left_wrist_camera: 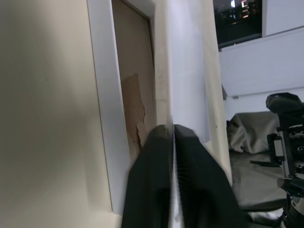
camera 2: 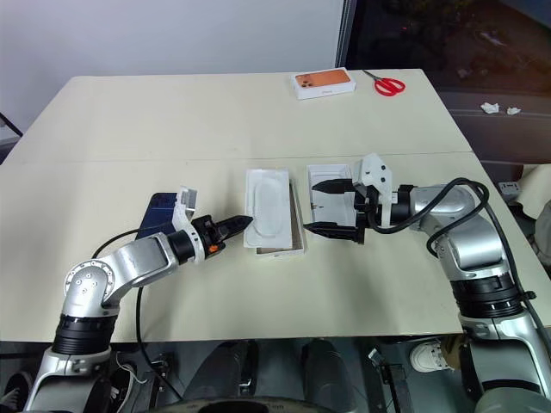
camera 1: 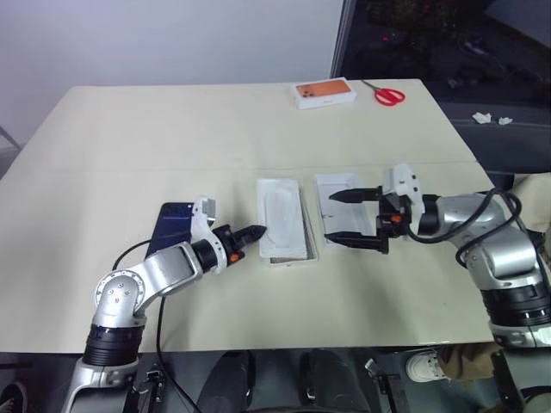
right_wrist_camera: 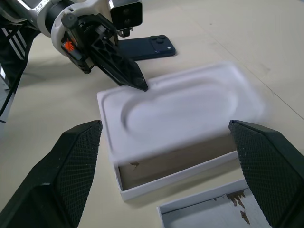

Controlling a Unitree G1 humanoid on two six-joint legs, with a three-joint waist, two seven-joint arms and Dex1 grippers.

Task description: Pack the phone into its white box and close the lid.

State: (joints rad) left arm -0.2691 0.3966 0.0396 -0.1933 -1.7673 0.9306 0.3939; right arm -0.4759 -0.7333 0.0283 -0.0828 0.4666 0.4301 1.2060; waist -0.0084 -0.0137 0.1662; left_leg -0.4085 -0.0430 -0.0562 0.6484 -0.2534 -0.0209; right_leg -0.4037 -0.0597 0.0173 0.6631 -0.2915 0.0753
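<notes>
The phone (right_wrist_camera: 142, 47) lies flat on the bench, back side up, so its camera cluster shows in one corner. It is dark navy and glossy, and it rests well to the left of the other two things. The white box (camera 1: 284, 219) stands open near the middle of the bench. A white moulded insert tray (right_wrist_camera: 185, 107) with an oval hollow sits in it tilted, one long edge raised out of the box. The lid (camera 2: 331, 194) lies just beside the box on the right, inner side up and white with torn brown patches.
</notes>
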